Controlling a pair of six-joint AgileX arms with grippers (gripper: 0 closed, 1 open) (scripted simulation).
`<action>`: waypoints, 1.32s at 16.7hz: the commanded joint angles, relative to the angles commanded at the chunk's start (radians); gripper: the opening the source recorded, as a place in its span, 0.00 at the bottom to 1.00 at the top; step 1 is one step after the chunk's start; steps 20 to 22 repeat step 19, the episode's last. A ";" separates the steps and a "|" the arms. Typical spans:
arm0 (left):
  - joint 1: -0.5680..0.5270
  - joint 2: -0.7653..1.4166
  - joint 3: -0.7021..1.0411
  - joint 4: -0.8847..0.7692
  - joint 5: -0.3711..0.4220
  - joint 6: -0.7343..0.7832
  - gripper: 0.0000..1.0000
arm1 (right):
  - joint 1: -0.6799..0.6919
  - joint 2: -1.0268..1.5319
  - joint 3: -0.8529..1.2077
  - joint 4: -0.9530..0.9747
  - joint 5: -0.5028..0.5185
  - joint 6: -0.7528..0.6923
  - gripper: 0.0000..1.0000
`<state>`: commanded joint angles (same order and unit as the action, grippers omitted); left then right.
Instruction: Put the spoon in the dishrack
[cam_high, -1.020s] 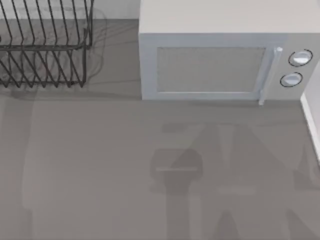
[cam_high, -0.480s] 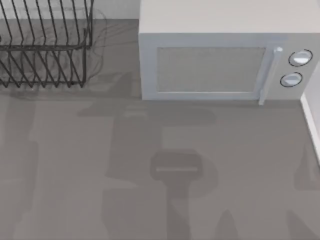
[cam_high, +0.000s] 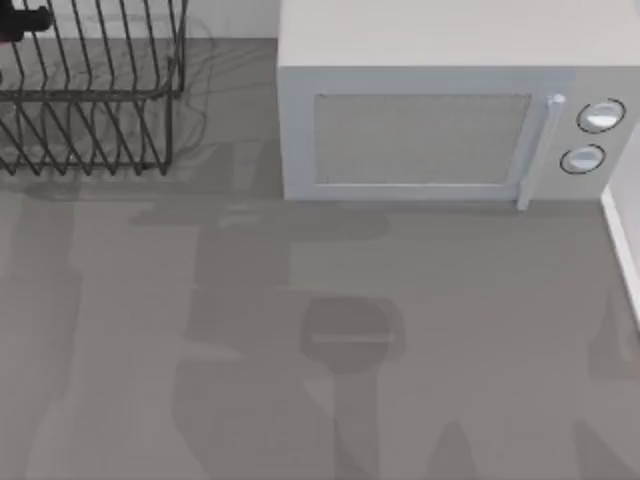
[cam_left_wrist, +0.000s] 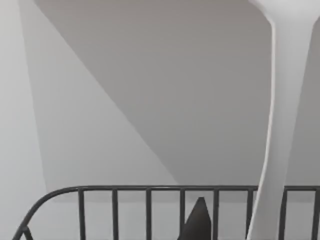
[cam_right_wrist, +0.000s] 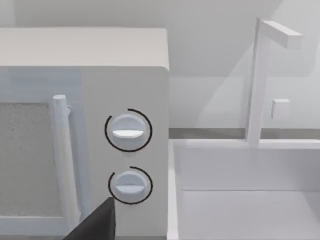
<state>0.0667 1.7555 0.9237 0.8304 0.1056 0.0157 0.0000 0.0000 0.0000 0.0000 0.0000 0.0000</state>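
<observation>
Spoon handling is at the delivery stage: the white spoon with its slim handle (cam_left_wrist: 280, 130) hangs close before the left wrist camera, pinched by the left end effector, one dark fingertip (cam_left_wrist: 197, 222) of which shows in the left wrist view; the grip point itself lies out of view, so the pinch is a judgement. Just beyond the spoon runs the rounded top rail of the black wire dishrack with its upright bars (cam_left_wrist: 150, 192), so the spoon hangs over the rack, not yet inside it.

What has changed: half a second ago the rack's top left corner in the top view was bare, and now a dark part of the left arm (cam_high: 25, 18) has come in over the dishrack (cam_high: 95, 95). The arm shadows on the grey desk (cam_high: 420, 330) have also shifted leftward. This suggests the carry is almost done; lowering and letting go remain.

The right arm stays parked at the desk's right, its dark fingertip (cam_right_wrist: 97, 222) facing the grey microwave with two round dials (cam_right_wrist: 127, 131) and the white sink basin (cam_right_wrist: 245, 200); whether that end effector is spread or closed cannot be told.
</observation>
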 joint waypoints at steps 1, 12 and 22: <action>0.000 0.000 0.000 0.000 0.000 0.000 0.08 | 0.000 0.000 0.000 0.000 0.000 0.000 1.00; 0.000 0.000 0.000 0.000 0.000 0.000 0.90 | 0.000 0.000 0.000 0.000 0.000 0.000 1.00; 0.000 0.000 0.000 0.000 0.000 0.000 1.00 | 0.000 0.000 0.000 0.000 0.000 0.000 1.00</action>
